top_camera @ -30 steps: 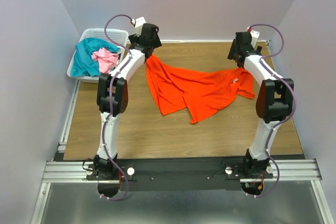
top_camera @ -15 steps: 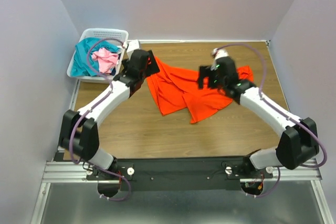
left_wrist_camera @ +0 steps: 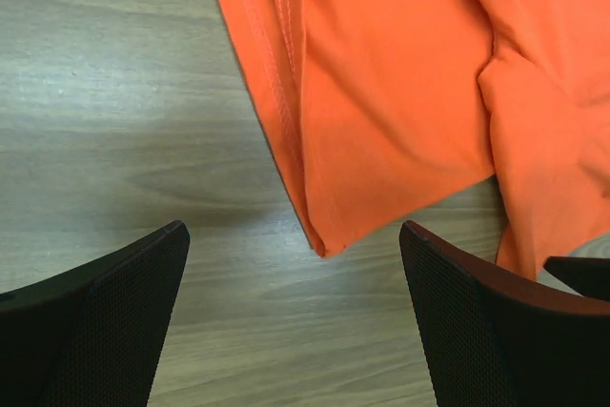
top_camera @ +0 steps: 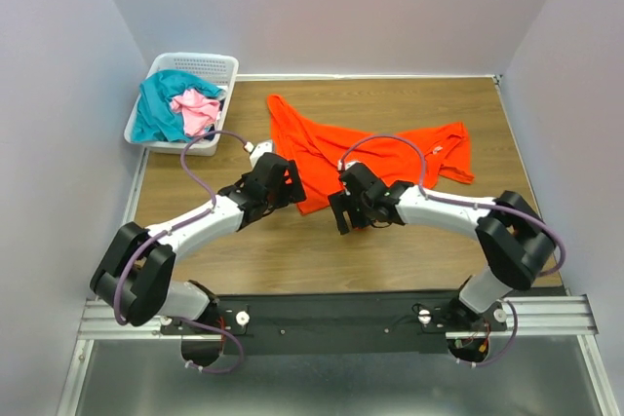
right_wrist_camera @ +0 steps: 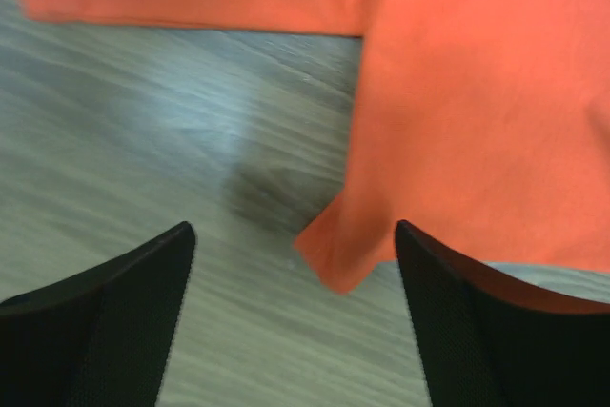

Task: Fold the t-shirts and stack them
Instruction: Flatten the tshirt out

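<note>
T-shirt (top_camera: 312, 143), bright orange, sprawls rumpled across the table's (top_camera: 322, 260) far half, limp and light; left gripper (top_camera: 291, 187) and right gripper (top_camera: 338, 213) hang wide open, empty, over its near hem corners, likely the best places to pinch

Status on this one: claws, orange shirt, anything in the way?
Left claw and right claw open, each over a near corner of the orange t-shirt, nothing gripped. Shirt unfolded on the table. Teal t-shirt and pink t-shirt in the basket. Nothing blocking.
</note>
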{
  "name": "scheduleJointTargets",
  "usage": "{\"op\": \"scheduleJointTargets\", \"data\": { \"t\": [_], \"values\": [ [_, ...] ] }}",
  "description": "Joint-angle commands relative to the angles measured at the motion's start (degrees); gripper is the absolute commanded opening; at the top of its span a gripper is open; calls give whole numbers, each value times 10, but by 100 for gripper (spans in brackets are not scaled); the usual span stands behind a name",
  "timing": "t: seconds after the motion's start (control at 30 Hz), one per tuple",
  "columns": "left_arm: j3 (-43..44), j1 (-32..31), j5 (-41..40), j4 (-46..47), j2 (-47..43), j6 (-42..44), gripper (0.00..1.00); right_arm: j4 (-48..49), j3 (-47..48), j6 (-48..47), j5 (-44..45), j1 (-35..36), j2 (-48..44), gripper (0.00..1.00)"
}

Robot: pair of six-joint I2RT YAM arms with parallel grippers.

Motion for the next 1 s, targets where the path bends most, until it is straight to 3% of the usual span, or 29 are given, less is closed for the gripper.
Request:
{"op": "scheduleJointTargets", "data": {
  "t": [0.0,0.07,0.17,0.27,0.33,0.53,0.63,0.67,0.7,0.97],
  "values": [
    [-1,-3,21,26,2,-24,98,-19,6,30,33,6,45,86],
    [-1,-6,22,27,9,-24,98,-21,7,36,42,7,50,82],
    [-3,-11,23,27,16,-28,98,-29,0,52,81,8,47,65],
    [-1,-14,24,28,21,-28,98,-40,-1,76,136,7,41,26],
    [-2,-14,23,28,23,-29,98,-47,5,83,157,6,34,16],
    [-1,-15,19,33,30,-21,98,-62,108,41,205,-26,14,9],
    [-6,-15,21,45,42,-17,98,-64,179,12,223,-71,20,9],
    [-6,-15,28,46,50,-13,98,-63,197,-4,233,-100,23,3],
    [-6,-15,31,46,53,-11,98,-63,216,-17,231,-114,29,3],
    [0,-15,39,47,81,9,98,-55,453,-134,207,-225,180,2]
  ]
}}
